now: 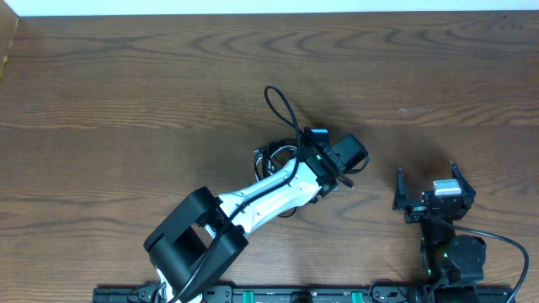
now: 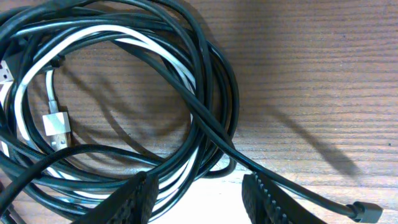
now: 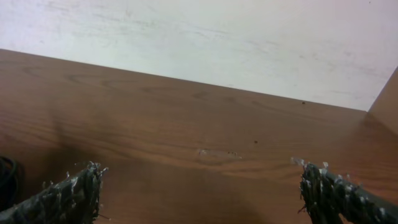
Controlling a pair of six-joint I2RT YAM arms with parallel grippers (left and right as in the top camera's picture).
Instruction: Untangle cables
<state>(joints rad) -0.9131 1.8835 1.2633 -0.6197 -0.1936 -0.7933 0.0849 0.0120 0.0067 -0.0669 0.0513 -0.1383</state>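
Note:
The cables [image 2: 211, 74] lie in a tangled coil on the wooden table: several long black cords looped over a shorter white cable [image 2: 124, 37] with a silver USB plug [image 2: 56, 124]. One black cord runs out to a small plug [image 2: 364, 211] at lower right. My left gripper [image 2: 199, 199] hangs right over the coil, jaws apart, with black and white strands crossing beside its left finger [image 2: 134, 202]. From overhead, the left gripper [image 1: 324, 151] covers most of the cables [image 1: 271, 158]; one black loop [image 1: 282, 105] pokes out behind it. My right gripper [image 1: 427, 178] stands wide open over bare wood.
The left arm's white link [image 1: 261, 194] slants from its base [image 1: 189, 244] across the table's near middle. The back wall [image 3: 217, 37] meets the table's far edge. A wooden side panel [image 3: 385, 99] rises at the right. A thick black wire [image 1: 505, 240] curves from the right base.

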